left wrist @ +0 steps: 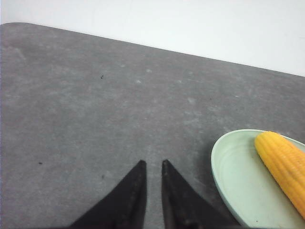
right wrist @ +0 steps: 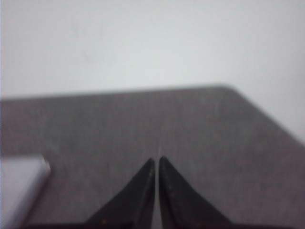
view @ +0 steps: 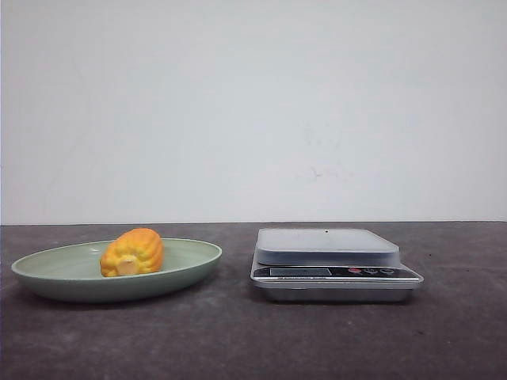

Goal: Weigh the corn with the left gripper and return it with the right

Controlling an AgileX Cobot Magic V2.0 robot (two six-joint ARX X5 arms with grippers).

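Note:
The corn (view: 132, 252), a short yellow-orange cob piece with its pale cut end facing me, lies in a pale green plate (view: 198, 261) on the left of the table. A silver kitchen scale (view: 329, 247) stands to the right of the plate with nothing on it. In the left wrist view my left gripper (left wrist: 152, 163) hangs empty over bare table, jaws nearly together with a narrow gap, beside the plate (left wrist: 224, 164) and the corn (left wrist: 283, 162). My right gripper (right wrist: 156, 159) is shut and empty over bare table, with a corner of the scale (right wrist: 19, 183) to one side. Neither arm shows in the front view.
The dark grey tabletop (view: 238, 340) runs back to a plain white wall. In the right wrist view the table's far edge and corner (right wrist: 228, 88) show ahead of the gripper.

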